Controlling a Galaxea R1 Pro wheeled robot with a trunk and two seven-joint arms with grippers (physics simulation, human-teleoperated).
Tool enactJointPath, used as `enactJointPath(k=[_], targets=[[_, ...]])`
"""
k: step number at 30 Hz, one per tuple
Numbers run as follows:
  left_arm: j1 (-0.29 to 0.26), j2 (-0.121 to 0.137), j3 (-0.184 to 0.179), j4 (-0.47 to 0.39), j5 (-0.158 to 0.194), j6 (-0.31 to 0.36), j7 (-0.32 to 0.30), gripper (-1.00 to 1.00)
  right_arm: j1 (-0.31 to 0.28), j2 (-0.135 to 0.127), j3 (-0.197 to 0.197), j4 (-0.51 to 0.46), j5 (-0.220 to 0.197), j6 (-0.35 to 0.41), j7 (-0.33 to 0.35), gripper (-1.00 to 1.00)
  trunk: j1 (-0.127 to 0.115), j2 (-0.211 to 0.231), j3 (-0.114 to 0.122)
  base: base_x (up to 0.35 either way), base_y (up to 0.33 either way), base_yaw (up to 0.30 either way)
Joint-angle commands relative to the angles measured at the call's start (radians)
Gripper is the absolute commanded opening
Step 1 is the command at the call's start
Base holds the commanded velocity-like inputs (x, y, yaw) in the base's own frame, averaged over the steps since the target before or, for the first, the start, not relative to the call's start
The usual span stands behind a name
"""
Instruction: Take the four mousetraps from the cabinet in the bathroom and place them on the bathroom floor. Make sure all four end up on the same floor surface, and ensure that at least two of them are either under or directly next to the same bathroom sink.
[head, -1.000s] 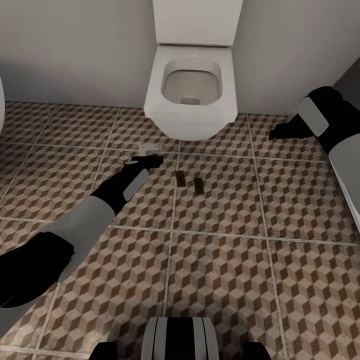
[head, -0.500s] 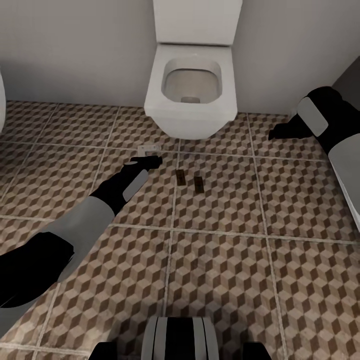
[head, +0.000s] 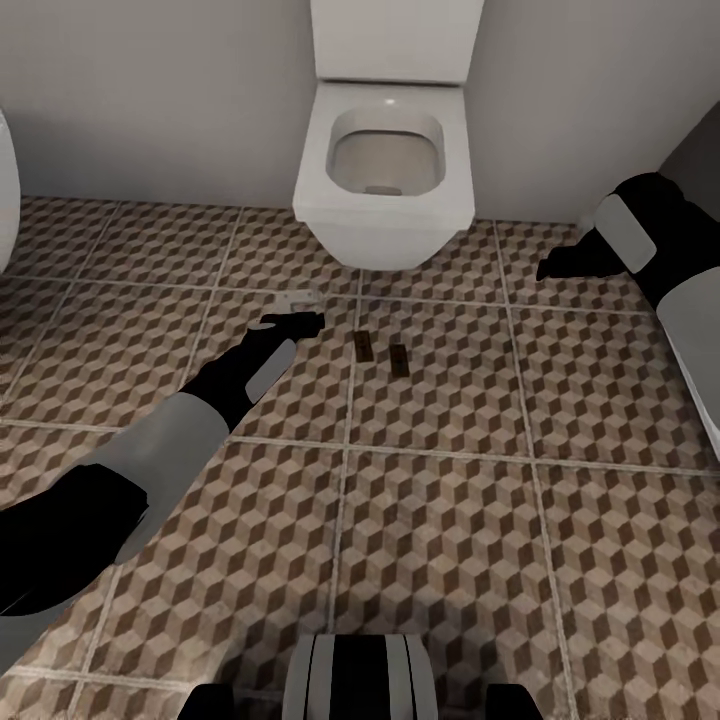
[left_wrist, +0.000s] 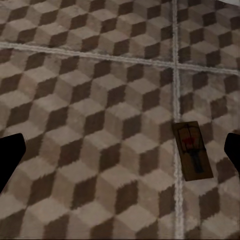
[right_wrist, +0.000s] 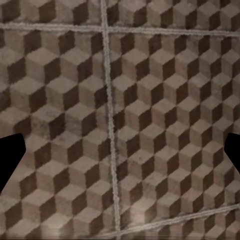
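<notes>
Down low, my left gripper (head: 300, 322) hangs spread wide and empty over the bathroom floor (head: 450, 540), a mousetrap (left_wrist: 192, 157) lying flat on a grout line between its fingertips. Two mousetraps (head: 365, 346) rest side by side just beyond it, before the toilet (head: 385, 190). My right gripper (head: 556, 266) hovers open over bare tiles, well apart.
</notes>
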Motion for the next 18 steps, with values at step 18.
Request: enactJointPath(k=[18], targets=[[0.003, 0.014, -0.006, -0.003, 0.009, 0.006, 0.006, 1.0, -0.001, 0.0, 0.008, 0.0, -0.011, 0.003, -0.007, 1.0, 0.0, 0.0, -0.001, -0.122, 0.061, 0.0]])
